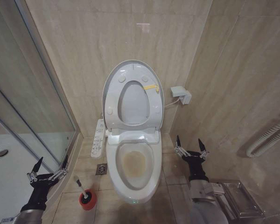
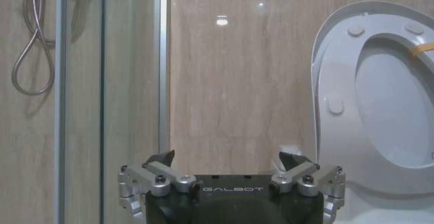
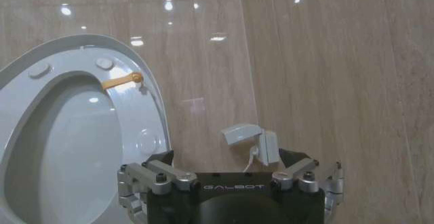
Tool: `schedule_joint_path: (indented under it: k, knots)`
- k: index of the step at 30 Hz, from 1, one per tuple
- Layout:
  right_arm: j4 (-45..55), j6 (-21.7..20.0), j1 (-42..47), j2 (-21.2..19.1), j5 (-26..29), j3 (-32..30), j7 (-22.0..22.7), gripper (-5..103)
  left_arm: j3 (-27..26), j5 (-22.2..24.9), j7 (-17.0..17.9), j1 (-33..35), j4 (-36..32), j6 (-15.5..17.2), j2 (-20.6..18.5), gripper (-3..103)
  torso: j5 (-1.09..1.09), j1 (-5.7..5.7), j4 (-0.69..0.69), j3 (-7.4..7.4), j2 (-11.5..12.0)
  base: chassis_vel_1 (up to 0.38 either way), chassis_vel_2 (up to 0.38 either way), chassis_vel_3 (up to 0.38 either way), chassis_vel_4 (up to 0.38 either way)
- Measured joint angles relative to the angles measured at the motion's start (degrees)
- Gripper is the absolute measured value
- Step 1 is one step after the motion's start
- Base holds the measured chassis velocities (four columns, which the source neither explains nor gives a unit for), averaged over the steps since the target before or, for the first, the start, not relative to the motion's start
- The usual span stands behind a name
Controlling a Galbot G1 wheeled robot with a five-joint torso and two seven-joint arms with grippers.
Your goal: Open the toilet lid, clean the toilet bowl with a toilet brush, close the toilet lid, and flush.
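We see the lid (image 1: 130, 74) up and both grippers, left (image 1: 48, 169) and right (image 1: 191, 148), spread and empty; next we judge the left must take the brush (image 1: 82, 186).

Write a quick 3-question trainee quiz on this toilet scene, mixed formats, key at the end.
1. True or false: the toilet lid is raised against the wall.
2. Where does the toilet brush sit? A) in the left hand B) in its red holder on the floor C) inside the toilet bowl
3. Fill in: both the left hand and the right hand are ____ and hold nothing.

Key: 1 true; 2 B; 3 open.
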State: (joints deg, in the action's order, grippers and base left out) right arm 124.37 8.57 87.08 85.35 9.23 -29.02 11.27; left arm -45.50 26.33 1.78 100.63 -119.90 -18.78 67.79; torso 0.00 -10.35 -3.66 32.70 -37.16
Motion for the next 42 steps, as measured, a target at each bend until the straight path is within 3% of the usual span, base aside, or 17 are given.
schedule_joint_path:
  k: [17,32,42]
  knots:
    - [0.0,0.0,0.0,0.0,0.0,0.0,0.0,100,0.1,-0.04,0.04,-0.01,0.0,0.03,-0.04,100,0.0,-0.02,0.0,0.02,-0.04,0.0,0.0,0.0,0.0]
    - [0.0,0.0,0.0,0.0,0.0,0.0,0.0,100,0.13,-0.01,0.0,-0.02,0.03,0.02,-0.05,100,0.0,-1.51,0.0,2.0,-3.51,0.0,0.0,0.0,0.0]
    - [0.0,0.0,0.0,0.0,0.0,0.0,0.0,100,0.13,0.0,0.0,-0.02,0.07,0.01,-0.05,100,0.0,-1.83,0.0,2.43,-4.26,0.0,0.0,0.0,0.0]
